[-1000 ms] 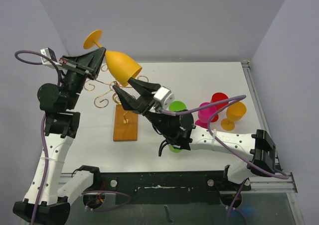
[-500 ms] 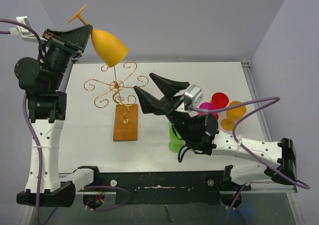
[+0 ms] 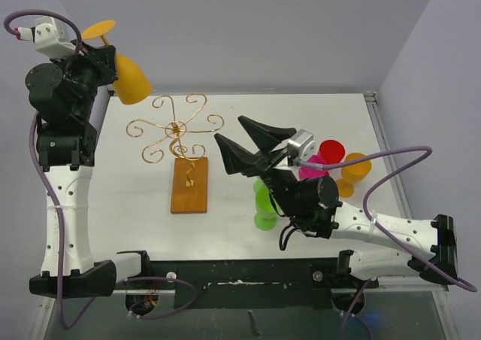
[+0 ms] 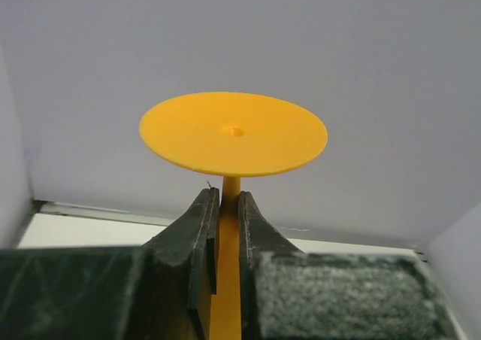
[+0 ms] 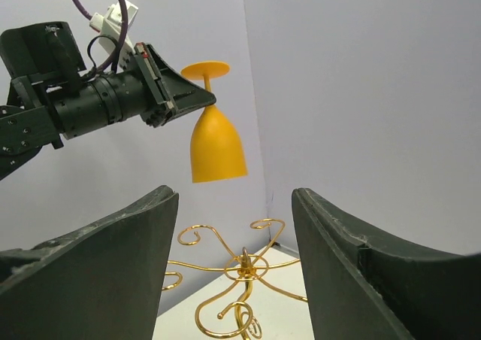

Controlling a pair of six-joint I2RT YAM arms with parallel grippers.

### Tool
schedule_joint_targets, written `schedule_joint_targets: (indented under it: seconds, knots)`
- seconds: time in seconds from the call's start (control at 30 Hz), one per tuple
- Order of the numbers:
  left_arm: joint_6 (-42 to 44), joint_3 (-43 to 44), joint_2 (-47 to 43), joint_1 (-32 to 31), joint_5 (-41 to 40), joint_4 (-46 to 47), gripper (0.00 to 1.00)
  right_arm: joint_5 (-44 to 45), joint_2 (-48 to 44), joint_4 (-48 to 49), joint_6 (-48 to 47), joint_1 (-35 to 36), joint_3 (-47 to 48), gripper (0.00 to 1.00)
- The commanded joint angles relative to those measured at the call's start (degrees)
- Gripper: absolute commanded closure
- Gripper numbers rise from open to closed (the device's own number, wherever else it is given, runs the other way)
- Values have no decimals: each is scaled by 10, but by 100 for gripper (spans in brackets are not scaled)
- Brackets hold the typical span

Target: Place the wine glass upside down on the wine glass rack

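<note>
Top external view, from the left: my left pincer is clamped on the stem of the orange wine glass. It holds the glass foot-up and bowl-down in the air over the far left corner of the worktop. The gold wine glass rack stands apart from the glass, toward the left edge. Just right of the rack hangs my right pincer, spread wide and gripping nothing. A green glass, pink glass, red glass and small orange glass cluster toward the right edge.
</note>
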Motion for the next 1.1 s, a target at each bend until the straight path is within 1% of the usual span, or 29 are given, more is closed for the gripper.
schedule_joint_targets:
  seconds: [0.0, 0.13, 0.47, 0.67, 0.77, 0.9, 1.07]
  knots:
    - [100, -5, -7, 11, -84, 7, 100, 17, -25, 6, 15, -4, -4, 37]
    - [137, -61, -19, 21, -104, 31, 100, 17, -31, -3, 22, -5, -8, 37]
    - [194, -249, -55, 33, -38, 157, 100, 9, -15, -49, 41, -13, 20, 37]
    - [212, -295, -56, 47, 3, 204, 100, -3, -8, -60, 52, -16, 28, 37]
    - [215, -305, -55, 57, 52, 215, 100, -7, -8, -64, 56, -16, 29, 37]
    - [224, -323, -54, 71, 162, 239, 100, -9, -9, -71, 64, -16, 31, 37]
    - [221, -358, -49, 98, 291, 307, 100, -15, -12, -75, 72, -17, 28, 37]
